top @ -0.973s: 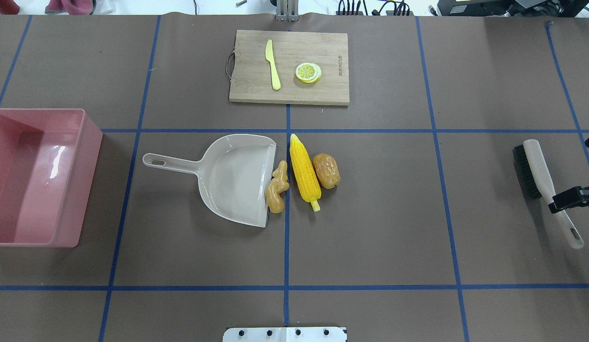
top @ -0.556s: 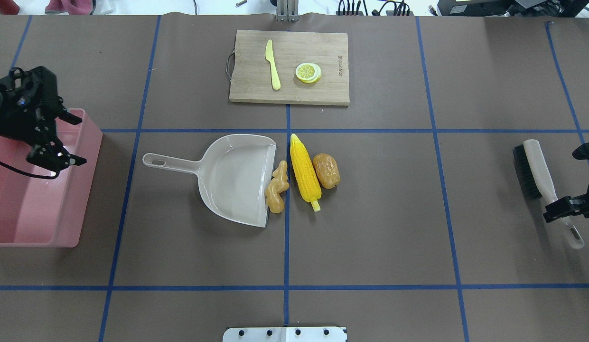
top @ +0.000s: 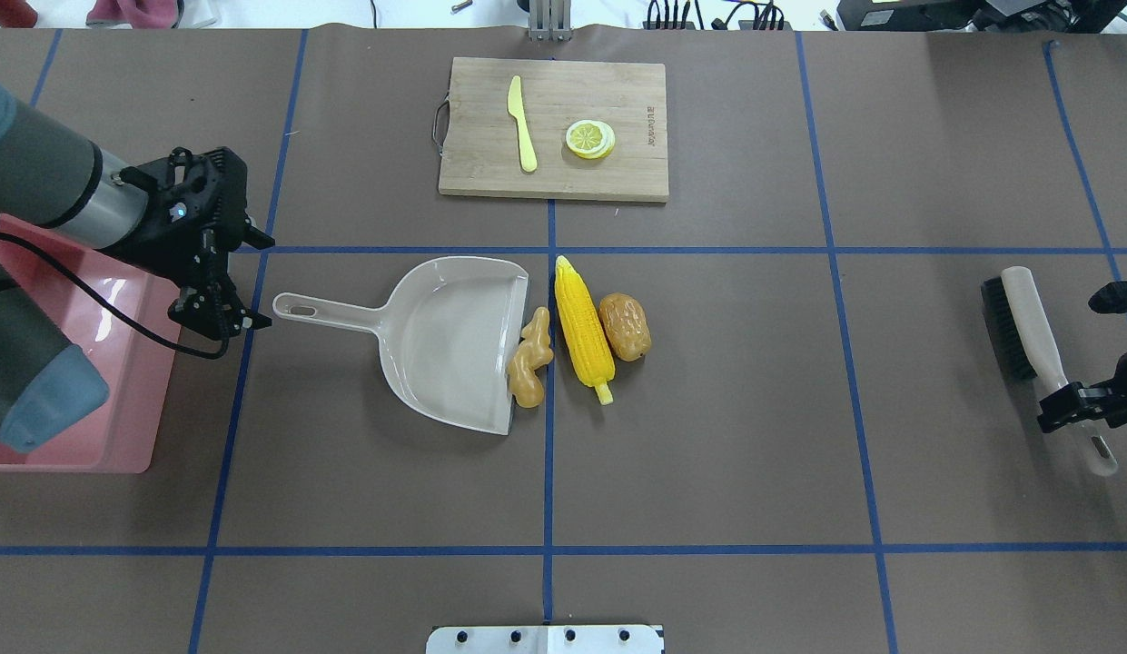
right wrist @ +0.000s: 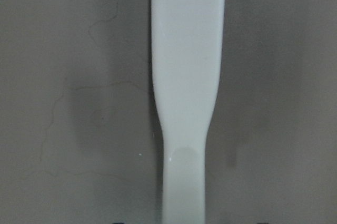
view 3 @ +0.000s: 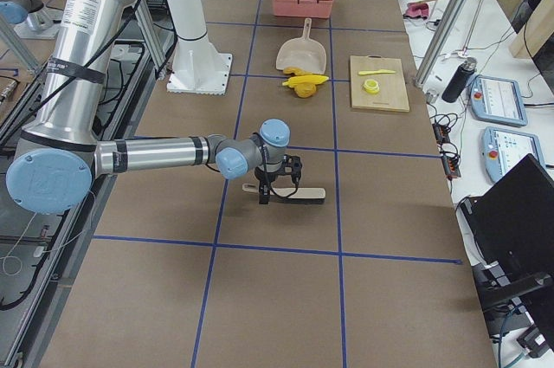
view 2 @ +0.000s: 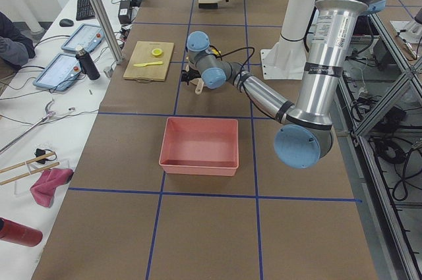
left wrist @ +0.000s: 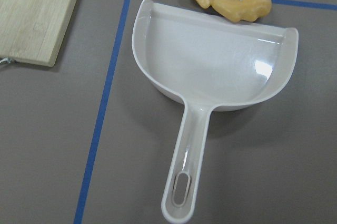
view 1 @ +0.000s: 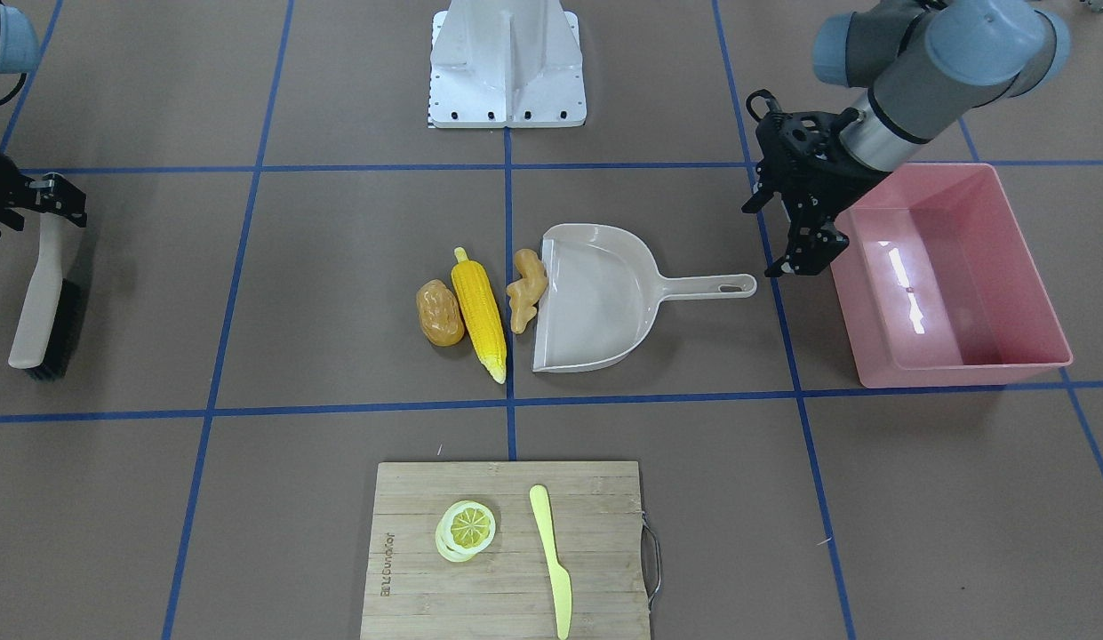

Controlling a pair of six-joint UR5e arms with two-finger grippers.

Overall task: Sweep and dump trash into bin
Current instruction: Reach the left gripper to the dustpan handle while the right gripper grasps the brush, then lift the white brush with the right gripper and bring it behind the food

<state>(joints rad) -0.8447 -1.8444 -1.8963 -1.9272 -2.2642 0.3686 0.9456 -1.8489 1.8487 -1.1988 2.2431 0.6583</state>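
While corn [top: 582, 329], potato [top: 625, 326] and ginger [top: 529, 359] lie unswept mid-bench at the mouth of the dustpan [top: 445, 336], the left pincer [top: 259, 282], spread, has crossed from the left-edge bin [top: 136, 400] to its handle; right pincer [top: 1071, 360], spread, straddles the brush [top: 1026, 327]: grasps pending.

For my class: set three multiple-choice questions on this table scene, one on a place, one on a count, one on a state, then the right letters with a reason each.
1. Which toy food lies at the dustpan's open edge? A corn cob; B ginger root; C potato.
2. How many things lie on the cutting board? A four; B three; C two.
3. How is the left gripper? A open, holding nothing; B shut on the dustpan's handle; C shut, holding nothing.
Answers: 1 B, it sits right at the lip. 2 C, only the knife and the lemon slice. 3 A, its jaws stand apart, short of the handle.
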